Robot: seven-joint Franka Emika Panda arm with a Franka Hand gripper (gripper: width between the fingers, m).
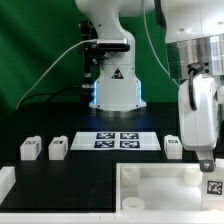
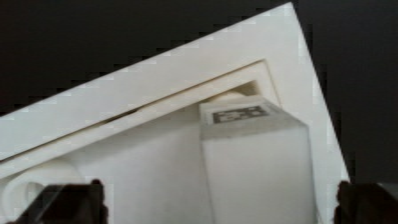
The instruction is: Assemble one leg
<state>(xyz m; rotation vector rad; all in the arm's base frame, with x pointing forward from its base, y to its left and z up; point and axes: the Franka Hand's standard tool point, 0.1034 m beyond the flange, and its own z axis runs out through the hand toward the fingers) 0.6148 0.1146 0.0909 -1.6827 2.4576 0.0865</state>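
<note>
The large white rimmed panel (image 1: 150,185) lies at the front of the black table. One leg (image 1: 213,186), a small white block with a black-and-white tag, stands in the panel's corner at the exterior view's right. In the wrist view this leg (image 2: 249,150) sits in the panel's corner (image 2: 267,50) and runs down between my fingers. My gripper (image 1: 205,162) hangs just above it, open and holding nothing; in the wrist view the gripper (image 2: 214,205) has one dark fingertip (image 2: 71,205) on each side of the leg, well apart from it.
Two more legs (image 1: 30,148) (image 1: 57,147) lie at the exterior view's left and a third (image 1: 172,147) behind the panel at its right. The marker board (image 1: 120,140) lies before the robot base (image 1: 115,85). A white part (image 1: 5,182) shows at the left edge.
</note>
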